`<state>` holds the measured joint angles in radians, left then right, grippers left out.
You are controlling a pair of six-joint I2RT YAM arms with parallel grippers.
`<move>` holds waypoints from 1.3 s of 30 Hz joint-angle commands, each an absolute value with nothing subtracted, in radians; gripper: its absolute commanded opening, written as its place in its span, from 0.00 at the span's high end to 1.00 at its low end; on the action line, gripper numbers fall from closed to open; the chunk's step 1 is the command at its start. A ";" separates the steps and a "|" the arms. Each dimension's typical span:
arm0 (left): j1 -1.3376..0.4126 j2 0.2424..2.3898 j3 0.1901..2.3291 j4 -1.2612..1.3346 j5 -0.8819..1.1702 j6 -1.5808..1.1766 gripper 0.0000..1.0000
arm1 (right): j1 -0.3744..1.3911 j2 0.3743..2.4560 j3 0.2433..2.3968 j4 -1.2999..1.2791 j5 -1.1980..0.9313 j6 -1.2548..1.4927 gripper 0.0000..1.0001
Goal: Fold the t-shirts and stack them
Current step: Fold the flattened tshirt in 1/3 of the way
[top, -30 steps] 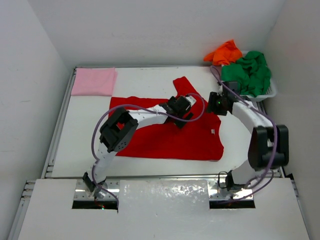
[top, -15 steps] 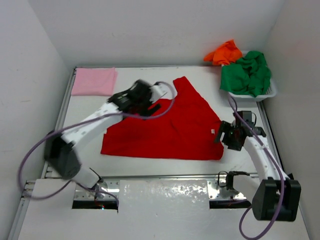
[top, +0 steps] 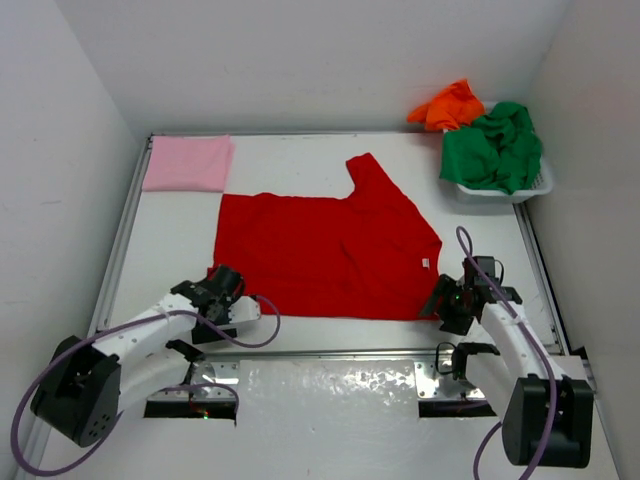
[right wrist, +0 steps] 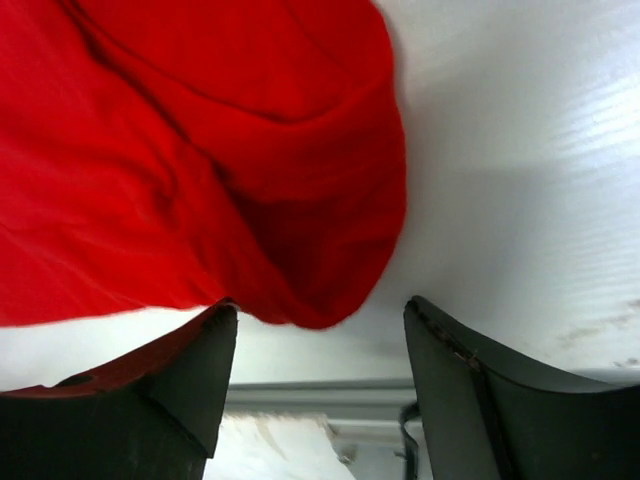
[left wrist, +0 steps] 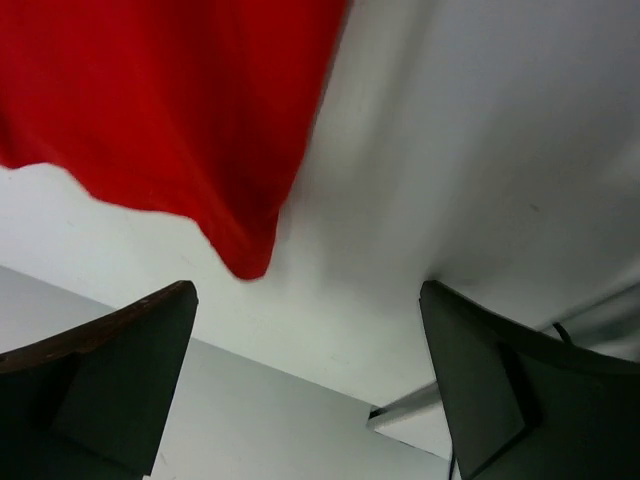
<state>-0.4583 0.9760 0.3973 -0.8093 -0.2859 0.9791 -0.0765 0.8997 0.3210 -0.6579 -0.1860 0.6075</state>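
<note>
From above: red t-shirt [top: 330, 250] spread flat mid-table. Left arm [top: 140, 330] lies low, left gripper [top: 222, 285] at the shirt's 7 o'clock corner. Right arm [top: 505, 335] reaches forward, right gripper [top: 447, 299] at 5 o'clock. Left wrist: jaws wide, empty, shirt corner between them. Right wrist: jaws apart, straddling a bunched red fold, not clamped.

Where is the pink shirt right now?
In the top view, the pink shirt lies folded at the far left corner of the table, just beyond the spread red shirt.
</note>
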 commanded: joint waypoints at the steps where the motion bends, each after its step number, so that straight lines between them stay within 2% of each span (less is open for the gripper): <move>1: -0.459 1.017 0.345 -0.536 -0.413 1.026 0.07 | -0.081 0.914 0.298 -0.509 -0.204 0.676 0.34; 8: -0.459 1.074 0.311 -0.411 -0.443 0.956 0.10 | -0.080 0.927 0.253 -0.402 -0.178 0.703 0.38; 10: -0.459 1.069 0.288 -0.377 -0.431 0.963 0.12 | -0.081 0.942 0.255 -0.394 -0.176 0.698 0.43; 11: -0.459 1.071 0.275 -0.364 -0.423 0.965 0.18 | -0.081 0.948 0.258 -0.394 -0.178 0.693 0.46; 13: -0.459 1.089 0.272 -0.327 -0.417 0.963 0.31 | -0.080 0.966 0.268 -0.396 -0.170 0.681 0.58; 14: -0.457 1.097 0.275 -0.321 -0.411 0.960 0.46 | -0.080 0.968 0.270 -0.400 -0.163 0.677 0.72; 16: -0.459 1.121 0.285 -0.319 -0.403 0.948 0.67 | -0.081 0.969 0.281 -0.413 -0.144 0.667 0.82; 17: -0.459 1.126 0.294 -0.322 -0.402 0.943 0.95 | -0.081 0.962 0.285 -0.435 -0.126 0.664 0.86; 18: -0.459 1.127 0.296 -0.328 -0.405 0.934 1.00 | -0.081 0.956 0.291 -0.448 -0.118 0.660 0.93; 21: -0.459 1.097 0.299 -0.374 -0.396 0.924 1.00 | -0.080 0.924 0.291 -0.500 -0.094 0.644 1.00; 29: -0.459 0.901 0.339 -0.704 -0.351 0.870 1.00 | -0.081 0.789 0.291 -0.713 -0.094 0.650 1.00; 36: -0.459 0.873 0.423 -0.821 -0.315 0.879 1.00 | -0.081 0.698 0.341 -0.857 -0.051 0.670 1.00; 37: -0.459 0.874 0.440 -0.828 -0.298 0.876 1.00 | -0.081 0.692 0.341 -0.874 -0.048 0.670 0.99; 39: -0.459 0.884 0.451 -0.841 -0.290 0.868 1.00 | -0.081 0.689 0.330 -0.873 -0.057 0.673 0.75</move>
